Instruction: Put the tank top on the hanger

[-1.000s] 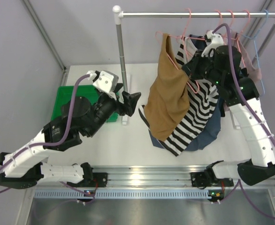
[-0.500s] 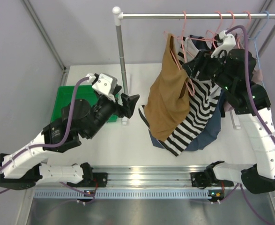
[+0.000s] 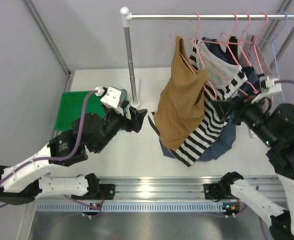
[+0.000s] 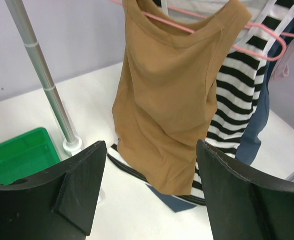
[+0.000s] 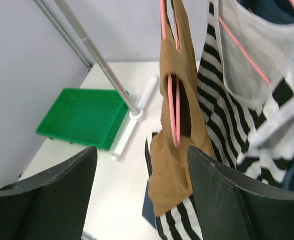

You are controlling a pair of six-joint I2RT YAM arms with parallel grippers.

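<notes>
Tank top shown draped on pink hanger, hung from rail above bench (task judged essentially complete). Left pincer and right pincer shown with jaws apart, nothing gripped.

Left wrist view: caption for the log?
Open left gripper faces the tank top hanging on the pink hanger, striped top behind.
</notes>
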